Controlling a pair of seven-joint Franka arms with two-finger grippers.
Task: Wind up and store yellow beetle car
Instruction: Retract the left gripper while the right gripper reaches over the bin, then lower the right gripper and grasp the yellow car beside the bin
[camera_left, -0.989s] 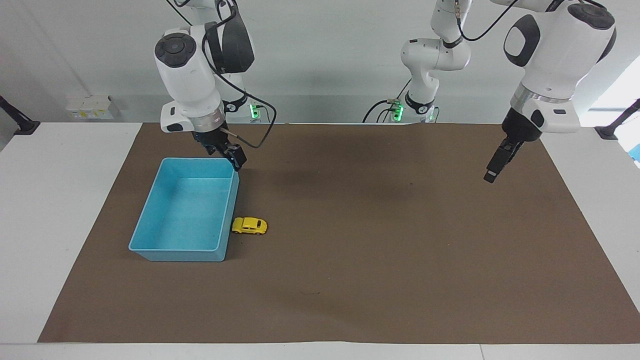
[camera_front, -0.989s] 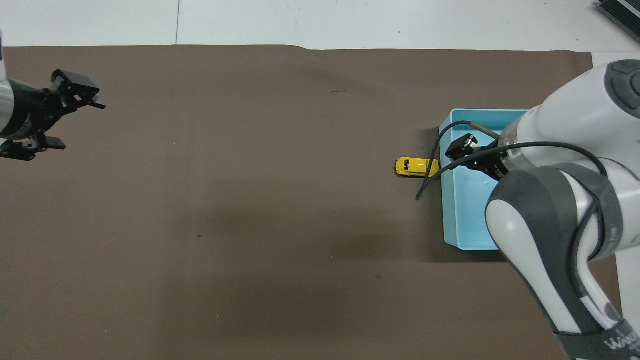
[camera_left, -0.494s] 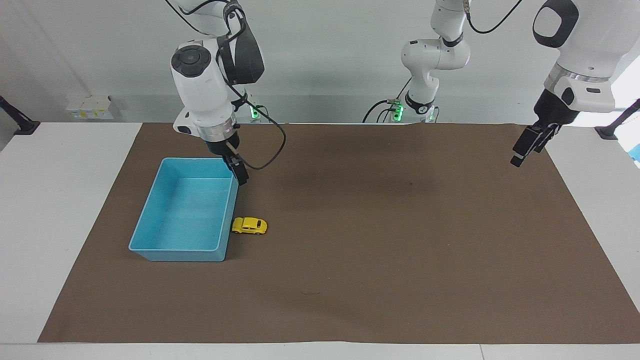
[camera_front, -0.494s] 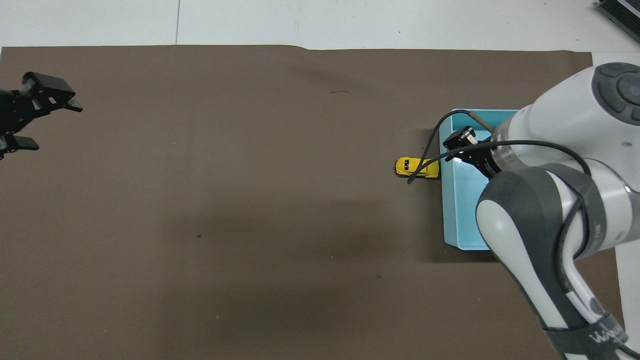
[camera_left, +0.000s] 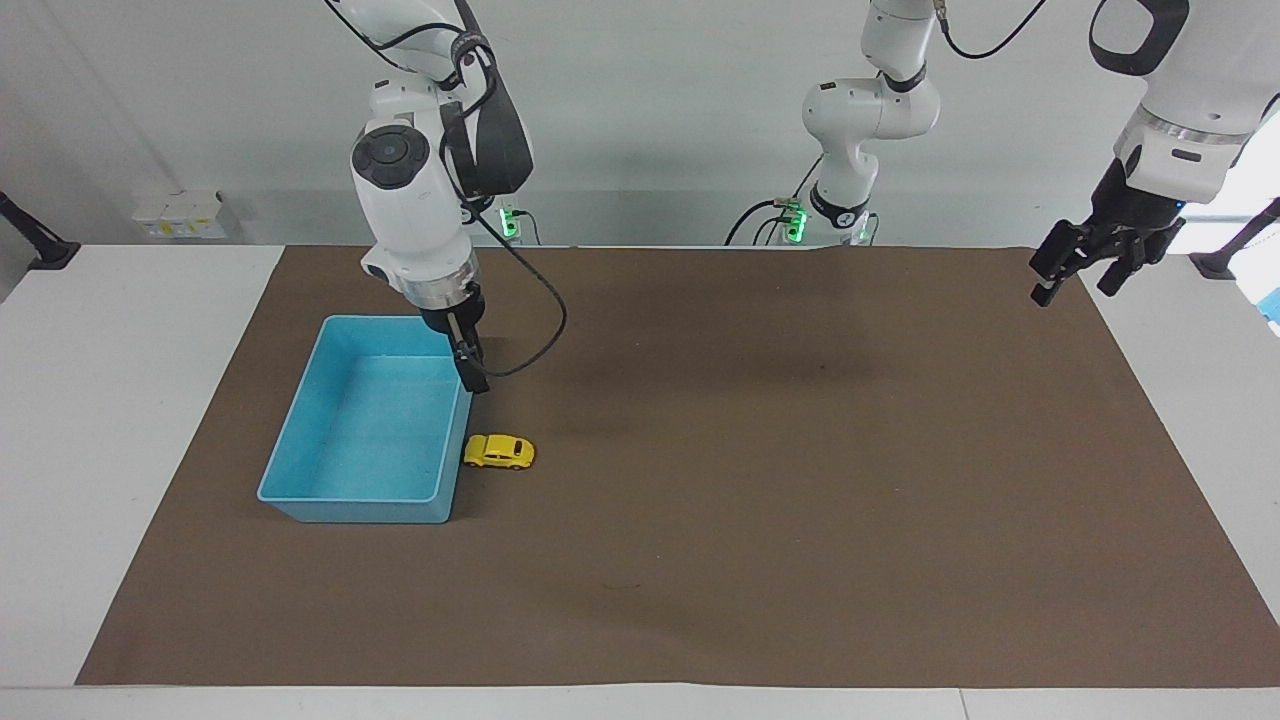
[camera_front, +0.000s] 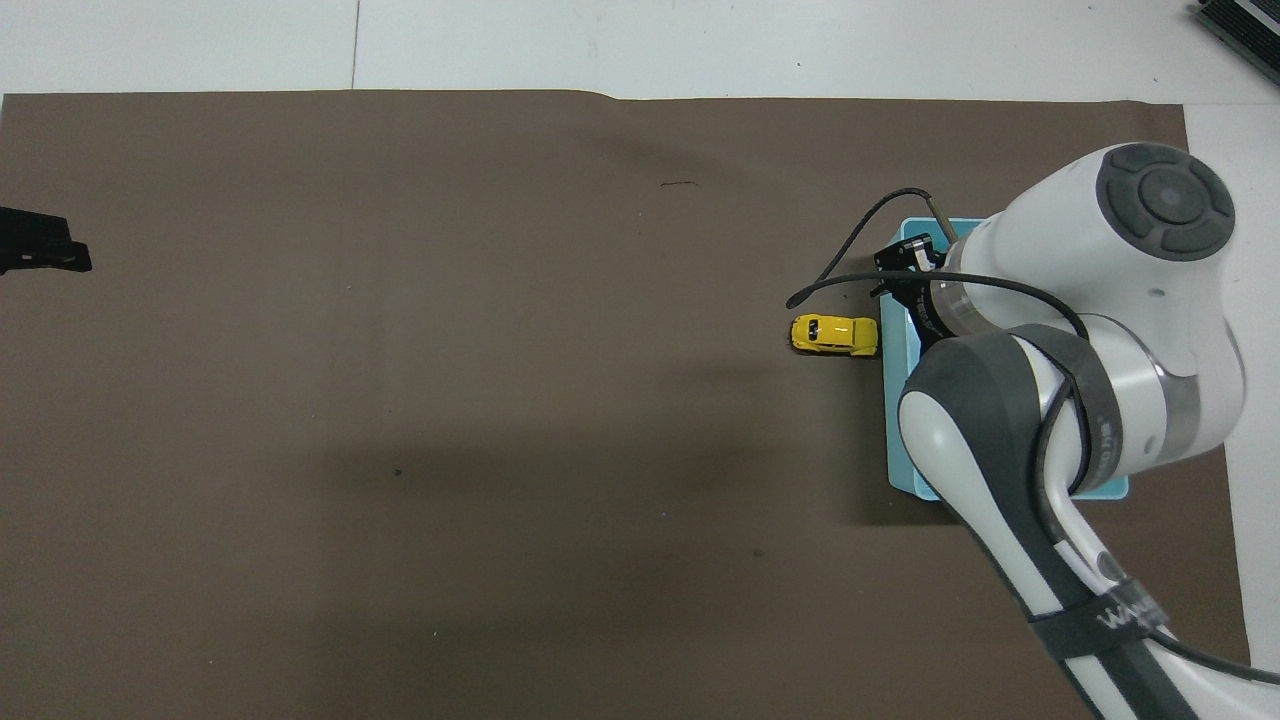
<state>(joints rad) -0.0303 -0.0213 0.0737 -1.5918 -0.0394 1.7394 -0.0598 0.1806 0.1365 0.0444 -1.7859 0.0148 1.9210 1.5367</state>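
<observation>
While overhead arm hides bin (camera_front: 1105, 487), facing view shows bin interior.

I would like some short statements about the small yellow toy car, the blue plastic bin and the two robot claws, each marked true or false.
1. The small yellow toy car lies inside the light blue plastic bin. False: it stands on the brown mat, beside the bin.
2. The bin holds nothing. True.
3. The right claw holds the car. False: it hangs open above the bin's edge, apart from the car.
4. The left claw is open, over the mat's edge at the left arm's end. True.
5. The car stands on its wheels. True.
</observation>
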